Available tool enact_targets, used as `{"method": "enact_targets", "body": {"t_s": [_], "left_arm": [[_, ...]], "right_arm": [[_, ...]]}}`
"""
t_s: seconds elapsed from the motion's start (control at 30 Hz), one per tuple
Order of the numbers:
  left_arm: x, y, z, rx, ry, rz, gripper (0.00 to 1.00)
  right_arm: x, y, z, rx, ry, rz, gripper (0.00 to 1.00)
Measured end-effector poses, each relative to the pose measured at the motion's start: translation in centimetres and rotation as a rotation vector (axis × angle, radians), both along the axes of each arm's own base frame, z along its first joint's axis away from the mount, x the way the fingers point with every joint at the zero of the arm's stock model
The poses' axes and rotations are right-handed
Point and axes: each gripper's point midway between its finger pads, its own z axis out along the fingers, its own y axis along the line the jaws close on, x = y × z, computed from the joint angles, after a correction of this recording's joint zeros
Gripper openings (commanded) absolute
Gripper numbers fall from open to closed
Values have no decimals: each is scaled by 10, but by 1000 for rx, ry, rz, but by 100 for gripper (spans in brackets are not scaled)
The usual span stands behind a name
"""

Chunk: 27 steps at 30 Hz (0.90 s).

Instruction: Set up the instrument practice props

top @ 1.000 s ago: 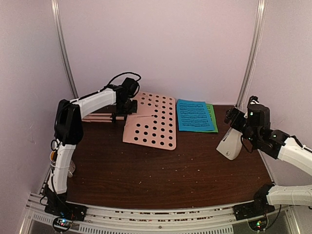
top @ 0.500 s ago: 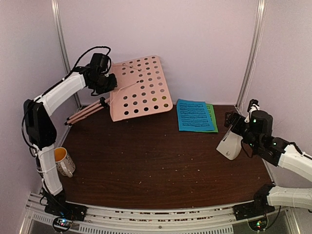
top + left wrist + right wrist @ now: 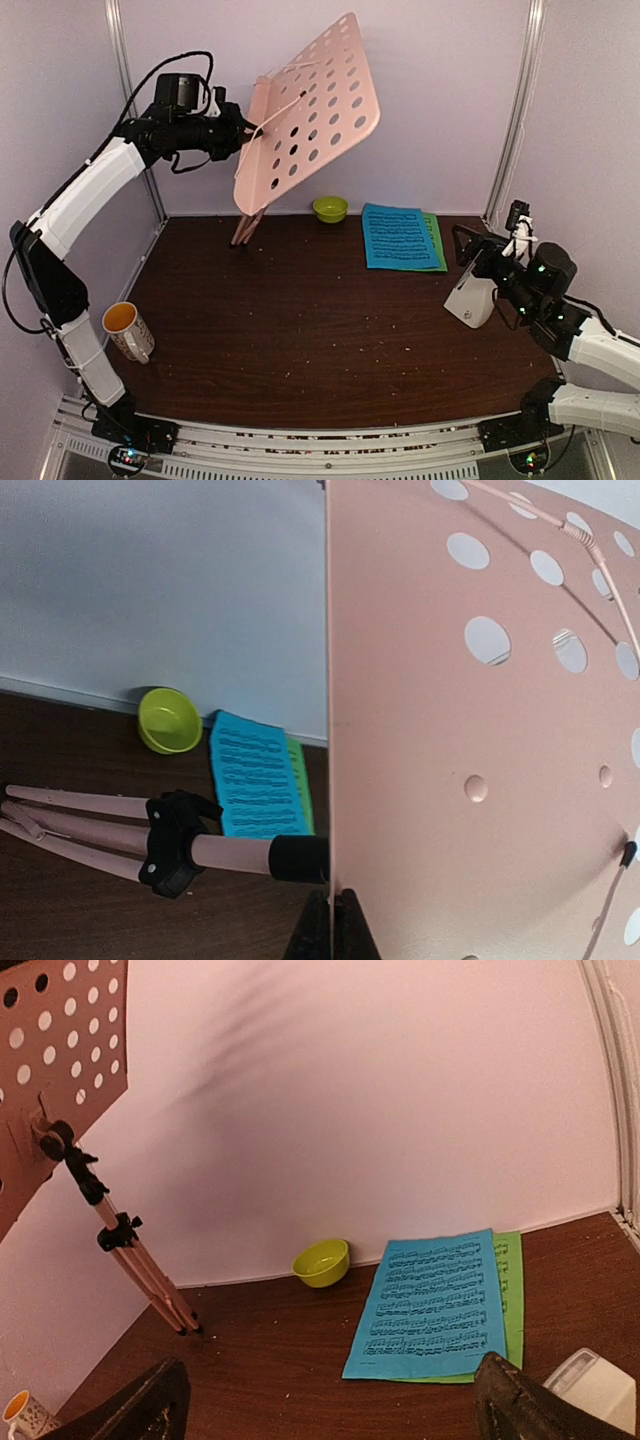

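Note:
My left gripper is shut on the edge of the pink perforated music stand's plate and holds it high at the back left. In the left wrist view the fingertips pinch that thin edge. The stand's folded legs reach down to the table by the back wall. A blue music sheet lies flat at the back right on top of a green one. The white metronome sits at the right edge. My right gripper hovers open just above it, with nothing between its fingers.
A lime-green bowl stands against the back wall between the stand's legs and the sheets. A white mug with a yellow inside stands at the near left. White walls and metal posts close in the dark wooden table.
My left arm has swung the stand up from lying flat on the table to held high, legs down. The bowl has come into view. The right gripper has shifted slightly.

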Motion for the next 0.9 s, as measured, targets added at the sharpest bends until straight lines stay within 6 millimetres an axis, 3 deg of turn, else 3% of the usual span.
{"method": "enact_targets", "body": {"t_s": [0.13,0.27,0.4,0.6,0.73,0.9], "left_arm": [[-21,-8,38,-164,-12,-76,0],[-42,-15,57,-275,4,-152,0],[-61,-20,61,-334,38,-210,0],[-77,-39,58,-411,106,-281,0],[-92,-56,55,-433,144,-340,0],[-111,-69,53,-460,174,-406,0]], "right_arm": [[4,23,5,-47,-26,100,98],[6,53,34,-100,-94,215,97],[0,90,89,-156,-218,330,95],[-13,145,153,-231,-357,472,94],[-21,179,172,-268,-400,542,93],[-26,213,171,-325,-409,581,88]]}}
